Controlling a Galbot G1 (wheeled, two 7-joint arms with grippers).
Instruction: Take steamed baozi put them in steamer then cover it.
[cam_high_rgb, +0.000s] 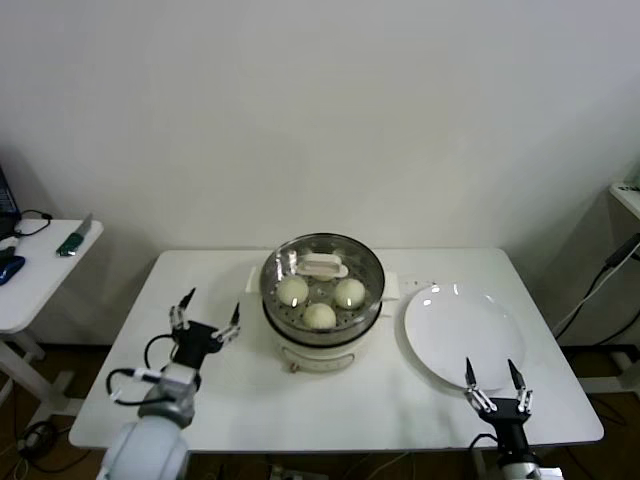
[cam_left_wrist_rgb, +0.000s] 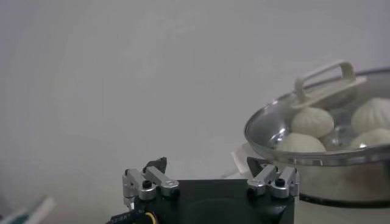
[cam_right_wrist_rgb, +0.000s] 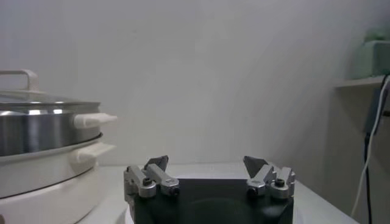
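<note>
Plainly, the white tabletop (cam_high_rgb: 250, 400) carries everything, and the steamer (cam_high_rgb: 322, 325) stands at its middle: a round, shiny stainless-steel basket with a perforated floor on a white electric pot base. The cover (cam_high_rgb: 322, 272), a clear glass lid with a metal rim and a cream-white rectangular handle, sits on the steamer's rim, though the left wrist view suggests it may rest slightly tilted; whether it is fully seated cannot be told. Through the glass three steamed baozi (cam_high_rgb: 319, 315) show as smooth, cream-white domes; a fourth may lie under the handle, hidden. Just beside the steamer, on the robot's right, lies a flat, glossy white plate (cam_high_rgb: 462, 335), bare.

The left gripper (cam_high_rgb: 205, 322) hovers high over the tabletop to the left of the steamer, jaws spread apart and holding nothing. The right gripper (cam_high_rgb: 497, 385) waits at the near edge by the plate, its jaws likewise spread and empty. The steamer lies to the right of the left jaws and ahead and to the left of the right jaws; the left arm looks nearer. The handle's long axis runs roughly across the head view. The task appears essentially done, bar a possible nudge to settle the cover.
</note>
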